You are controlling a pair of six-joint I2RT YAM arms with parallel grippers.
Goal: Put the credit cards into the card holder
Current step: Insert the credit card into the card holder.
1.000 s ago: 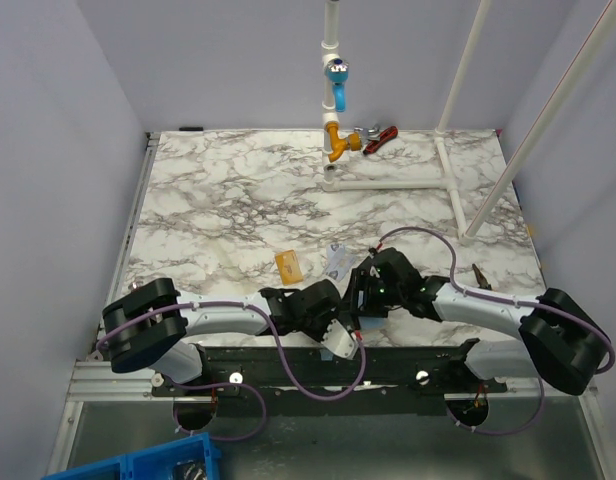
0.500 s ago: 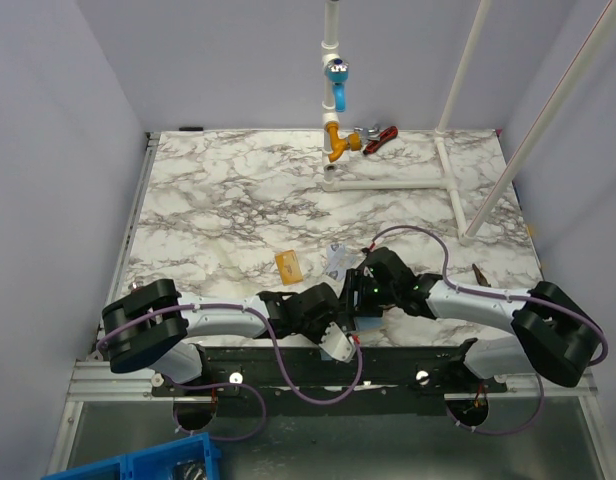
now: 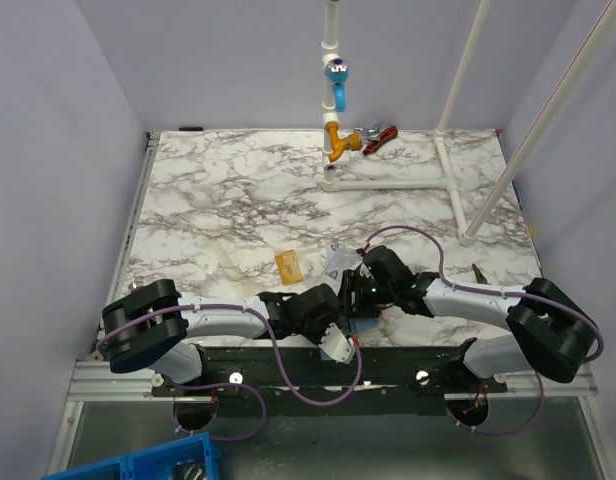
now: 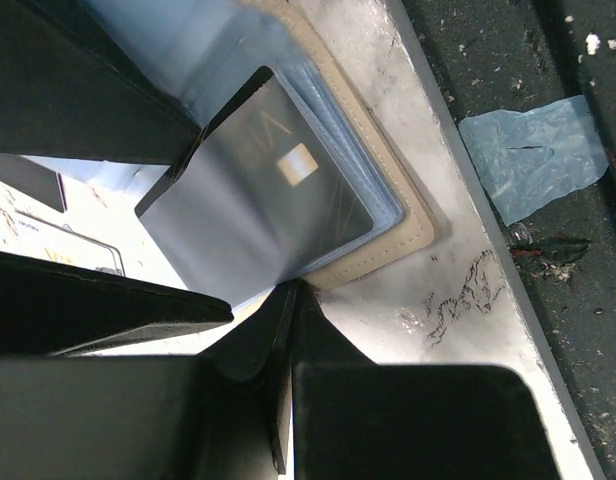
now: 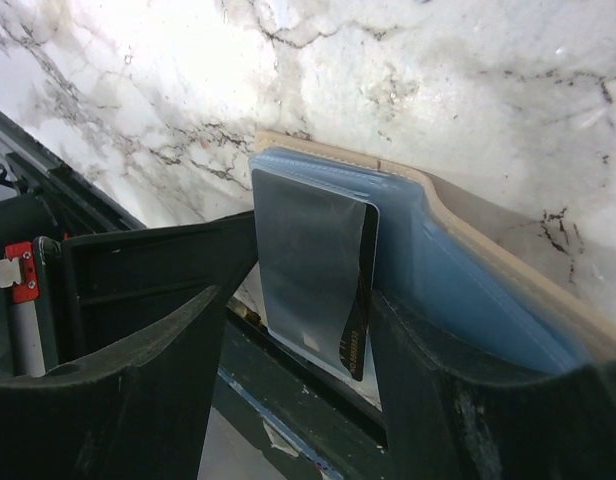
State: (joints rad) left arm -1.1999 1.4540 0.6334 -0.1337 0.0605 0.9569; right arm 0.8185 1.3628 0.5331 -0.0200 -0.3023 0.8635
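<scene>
From above, both arms meet at the near edge of the white-and-grey marbled worktop (image 3: 238, 190). The small beige-tan folding card holder with a light-blue lining (image 3: 368, 323) lies open there beneath them. The left claw (image 3: 343, 322) comes in from the left and the right claw (image 3: 360, 303) from the right. Farther back, apart from the holder, lie the gold-orange card with a small greyish mark and, just to its right, the pale blue-silver patterned card (image 3: 338, 259); neither is stowed yet. The left wrist view shows the thin, flat black card (image 4: 258, 200) partway into a blue pocket. It also shows the left claw closed, its joined tips resting at the holder's beige border; whether they pinch it or only pin it down I cannot tell. In the right wrist view the right claw's fingers (image 5: 138, 330) meet both long edges of the black card, so it looks gripped across its width. To do this step well, I would hold the card square to the pocket mouth and slide it along the pocket rather than press downward. The holder should be pinned throughout, and the card released only once it is seated.
</scene>
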